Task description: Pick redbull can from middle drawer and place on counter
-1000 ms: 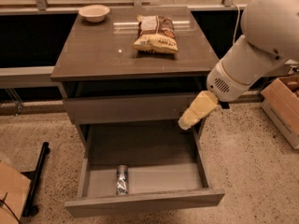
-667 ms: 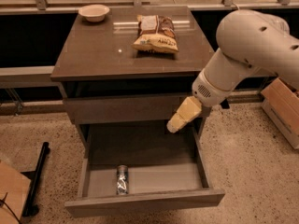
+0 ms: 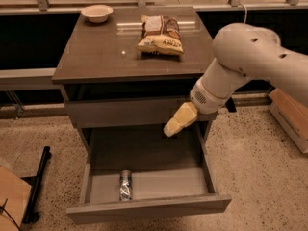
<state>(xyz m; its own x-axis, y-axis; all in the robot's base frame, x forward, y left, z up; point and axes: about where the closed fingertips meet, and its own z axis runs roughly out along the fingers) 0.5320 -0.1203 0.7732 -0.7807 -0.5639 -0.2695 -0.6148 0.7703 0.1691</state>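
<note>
The redbull can lies on its side in the front left of the open middle drawer, close to the front panel. My gripper, with pale yellow fingers, hangs over the back right of the drawer tray, just below the closed upper drawer front. It is above and to the right of the can, apart from it. It holds nothing that shows. The counter is the glossy grey-brown top of the cabinet.
A yellow-brown chip bag lies on the counter at the back right. A small pale bowl stands at its back left corner. A cardboard box sits on the floor at the right, a black stand at the left.
My arm has swung left and down. The gripper moved from beside the drawer's right edge to over the back right of the open tray. The can has not moved.
</note>
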